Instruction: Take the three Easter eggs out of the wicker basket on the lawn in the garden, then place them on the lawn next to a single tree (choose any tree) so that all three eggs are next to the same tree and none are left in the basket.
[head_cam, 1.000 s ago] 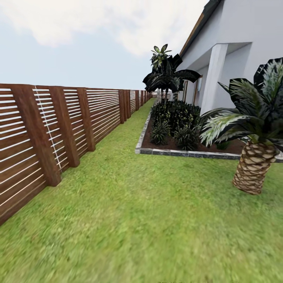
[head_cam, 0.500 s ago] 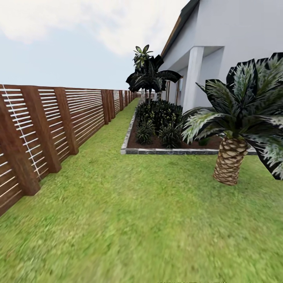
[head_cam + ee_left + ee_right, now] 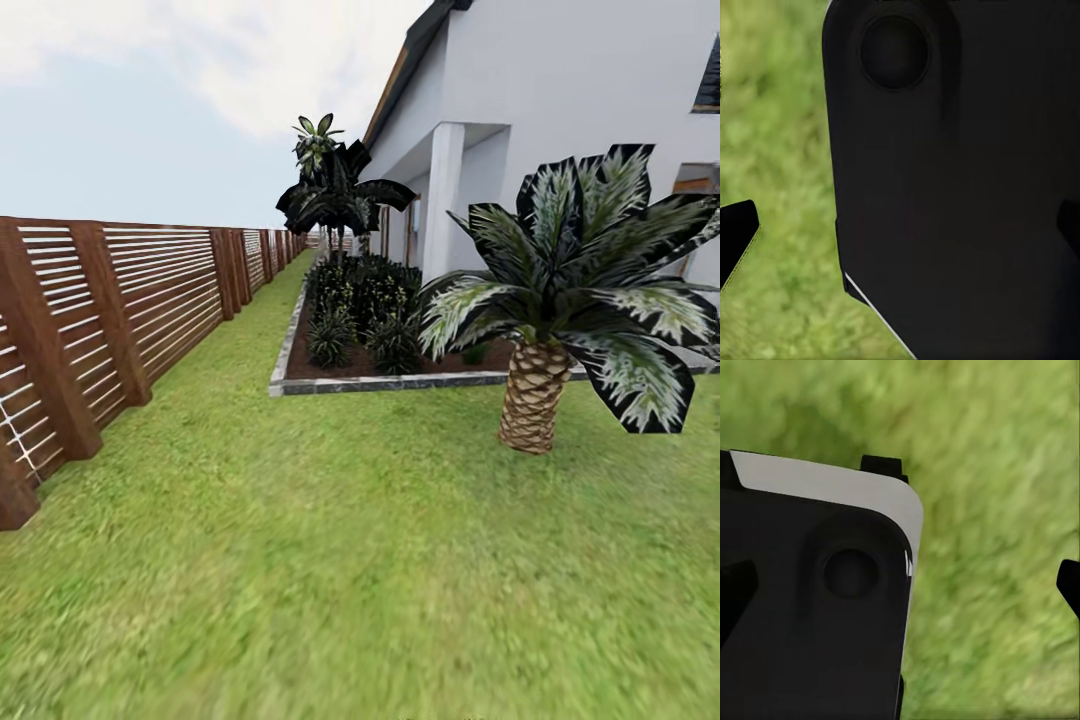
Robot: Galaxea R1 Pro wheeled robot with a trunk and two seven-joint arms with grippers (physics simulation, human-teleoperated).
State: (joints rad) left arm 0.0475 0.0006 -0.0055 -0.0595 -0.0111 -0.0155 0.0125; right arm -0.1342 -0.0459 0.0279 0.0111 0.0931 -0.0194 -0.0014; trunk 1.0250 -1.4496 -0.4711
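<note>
Lawn: mottled green grass, blurred underfoot, running from fence to house.
Garden edge: dark brown horizontal-slat fence along the lawn's left.
Palm: short, scaly trunk, spiky fronds, standing on the grass.
Bed: stone-edged, dark shrubs, beside the white house.
Grippers: state cannot be told.

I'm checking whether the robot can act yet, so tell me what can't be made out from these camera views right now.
- Left gripper: in the left wrist view a black robot part covers the gap between its fingers, so open or shut is unclear.
- Right gripper: in the right wrist view a black and white robot part does likewise.
- Fence: cut off by the head view's left edge.
- Short palm: its fronds hide the house wall behind.
- Lawn: blurred up close.
</note>
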